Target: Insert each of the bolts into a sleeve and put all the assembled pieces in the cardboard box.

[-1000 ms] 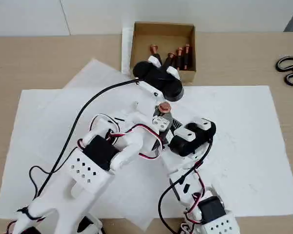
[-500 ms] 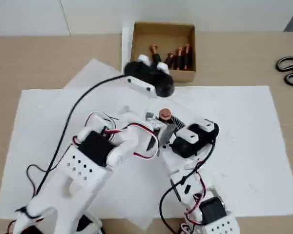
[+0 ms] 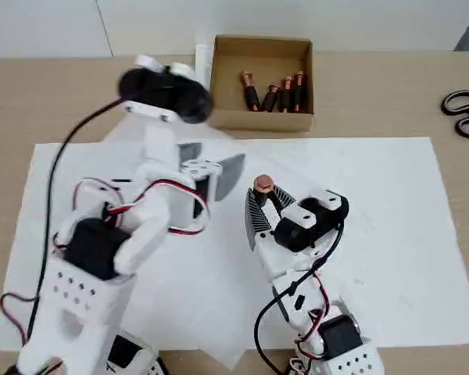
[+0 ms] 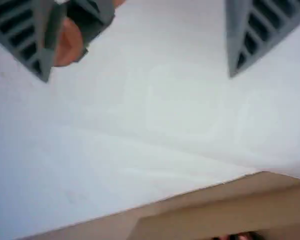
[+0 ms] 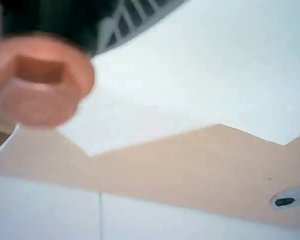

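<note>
My right gripper (image 3: 267,205) stands over the white paper (image 3: 375,234), shut on an assembled piece: a copper-headed bolt (image 3: 263,184) seated in a black sleeve (image 3: 274,200). The bolt head (image 5: 40,80) looms close in the right wrist view. My left gripper (image 3: 211,162) hangs to the left of that piece, open and holding nothing, its grey fingers (image 4: 260,35) spread wide over the paper. The held piece (image 4: 65,45) shows beside one of those fingers. The cardboard box (image 3: 262,43) sits at the far edge of the paper with several assembled pieces (image 3: 273,92) lying inside.
Black-handled scissors (image 3: 465,109) lie on the bare wooden table at the far right. The left arm's black cable (image 3: 78,168) loops over the left part of the paper. The paper's right half is partly covered by the right arm.
The left arm has swung away to the left from the bolt and the box, and its fingers have opened. The right gripper keeps the bolt and sleeve, nearly still.
</note>
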### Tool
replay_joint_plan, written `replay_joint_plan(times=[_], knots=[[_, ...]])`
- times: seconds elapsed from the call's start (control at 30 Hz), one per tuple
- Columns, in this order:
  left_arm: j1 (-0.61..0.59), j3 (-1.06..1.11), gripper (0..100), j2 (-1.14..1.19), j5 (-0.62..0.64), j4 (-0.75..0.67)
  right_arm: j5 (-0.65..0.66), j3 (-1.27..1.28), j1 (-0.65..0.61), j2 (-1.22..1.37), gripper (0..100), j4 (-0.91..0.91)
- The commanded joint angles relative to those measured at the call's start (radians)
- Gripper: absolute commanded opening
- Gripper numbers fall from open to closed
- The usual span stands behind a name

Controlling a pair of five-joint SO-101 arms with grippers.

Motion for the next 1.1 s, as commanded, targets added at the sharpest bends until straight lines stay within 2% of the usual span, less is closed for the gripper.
replay_joint_plan(times=[0.0,0.2,0.33,0.43,0.5,0.67,0.83,1.07], knots=[[-0.095,-0.051,22,-0.061,0.000,0.002,0.002,0.008,-0.001,-0.010,0.4,-0.004],[-0.325,-0.044,22,-0.152,0.006,0.006,0.002,0.008,0.004,-0.012,0.4,-0.004],[-0.471,0.048,22,-0.207,0.006,0.064,0.028,-0.034,0.021,-0.008,0.4,-0.005],[-0.511,0.156,22,-0.247,0.006,0.095,0.123,-0.118,0.062,-0.007,0.4,-0.001],[-0.512,0.234,22,-0.278,0.006,0.092,0.170,-0.186,0.076,-0.007,0.4,0.064],[-0.512,0.400,22,-0.379,0.006,0.032,0.195,-0.381,0.084,0.033,0.4,0.193],[-0.512,0.524,22,-0.531,0.006,-0.029,0.195,-0.704,0.151,0.340,0.4,0.189],[-0.512,0.696,22,-0.792,0.006,-0.072,0.189,-1.275,0.203,0.980,0.4,0.124]])
